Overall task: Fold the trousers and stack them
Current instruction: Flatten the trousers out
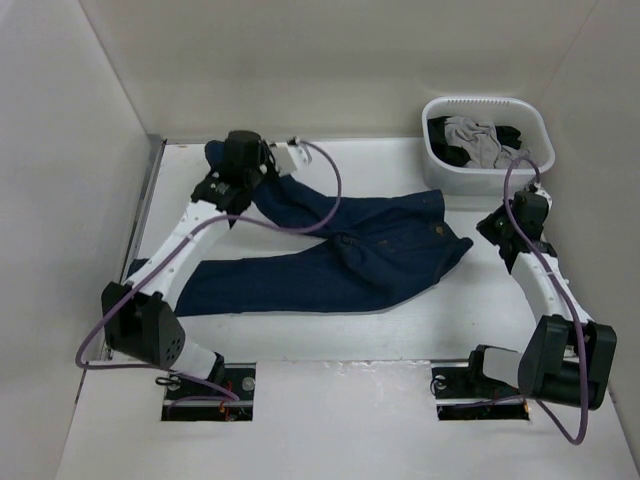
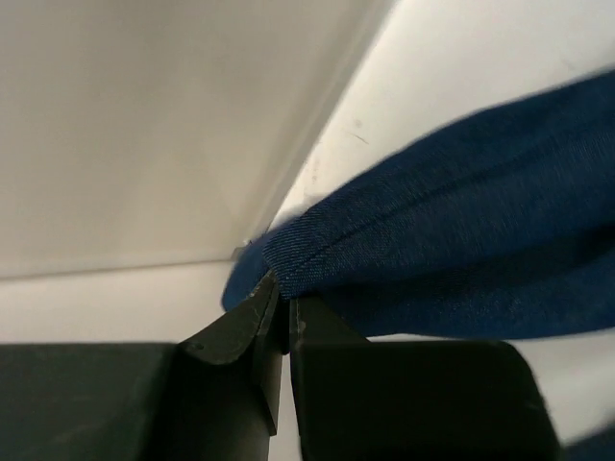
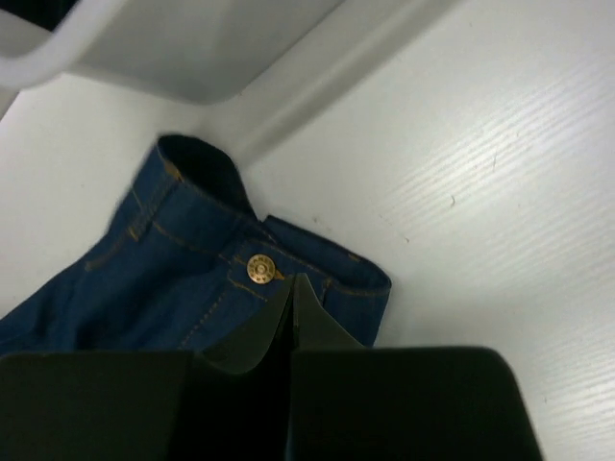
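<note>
Pinching the trousers (image 1: 330, 270) by a hem near the table's (image 1: 400, 335) far-left corner, the left gripper (image 2: 283, 293) is clamped tight, while the right gripper (image 3: 291, 288) is closed, empty, near the right edge.

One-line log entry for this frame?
state: trousers unfolded, legs splayed | left gripper: shut on leg hem | right gripper: shut near waistband, empty
</note>
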You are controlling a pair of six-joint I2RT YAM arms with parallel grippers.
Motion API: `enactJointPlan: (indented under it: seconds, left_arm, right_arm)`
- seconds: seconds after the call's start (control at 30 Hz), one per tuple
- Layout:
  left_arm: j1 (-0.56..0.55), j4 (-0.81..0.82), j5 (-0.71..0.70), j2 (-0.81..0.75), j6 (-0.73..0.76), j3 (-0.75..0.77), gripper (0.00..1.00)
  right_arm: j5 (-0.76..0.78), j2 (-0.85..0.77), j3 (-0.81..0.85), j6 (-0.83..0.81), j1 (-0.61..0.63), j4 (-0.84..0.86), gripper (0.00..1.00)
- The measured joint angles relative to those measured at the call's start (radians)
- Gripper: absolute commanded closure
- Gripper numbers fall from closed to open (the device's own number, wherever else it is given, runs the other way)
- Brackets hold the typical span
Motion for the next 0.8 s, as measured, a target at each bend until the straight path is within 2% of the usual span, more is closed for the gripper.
enactJointPlan:
  seconds: [0.1, 0.2, 0.23, 0.27, 0.3, 0.43, 0.6, 0.7, 0.8]
  left_arm:
    - [-0.069, -0.039, -0.021, -0.097, 0.068, -0.177, 0.98]
    - [-0.101, -0.140, -0.031, -0.106, 0.073, -0.338, 0.98]
    - [-0.105, -0.178, -0.034, -0.101, 0.064, -0.386, 0.97]
    - [-0.107, -0.219, -0.034, -0.098, 0.049, -0.429, 0.96]
    - [-0.106, -0.250, -0.035, -0.098, 0.033, -0.460, 0.94]
    - [-0.084, -0.312, -0.039, -0.099, -0.046, -0.510, 0.93]
    - [0.019, -0.286, -0.041, -0.094, -0.148, -0.483, 0.96]
    - [0.080, -0.282, -0.041, -0.050, -0.193, -0.388, 0.96]
    - [0.122, -0.270, -0.040, 0.037, -0.222, -0.238, 0.96]
  right_arm:
    - [-0.008, -0.039, -0.056, 0.008, 0.009, -0.001, 0.78]
    - [-0.019, -0.049, -0.078, 0.008, 0.035, -0.004, 0.54]
    - [-0.021, -0.047, -0.078, 0.005, 0.053, -0.004, 0.41]
    - [-0.021, -0.046, -0.076, 0.001, 0.077, -0.004, 0.11]
    - [-0.021, -0.041, -0.073, -0.001, 0.106, -0.005, 0.00]
    - [-0.015, 0.008, -0.043, 0.016, 0.183, -0.027, 0.00]
    - [0.057, -0.035, -0.120, 0.116, 0.175, -0.050, 0.00]
    - [0.090, -0.061, -0.178, 0.171, 0.174, -0.055, 0.00]
    - [0.100, -0.001, -0.187, 0.210, 0.174, -0.036, 0.00]
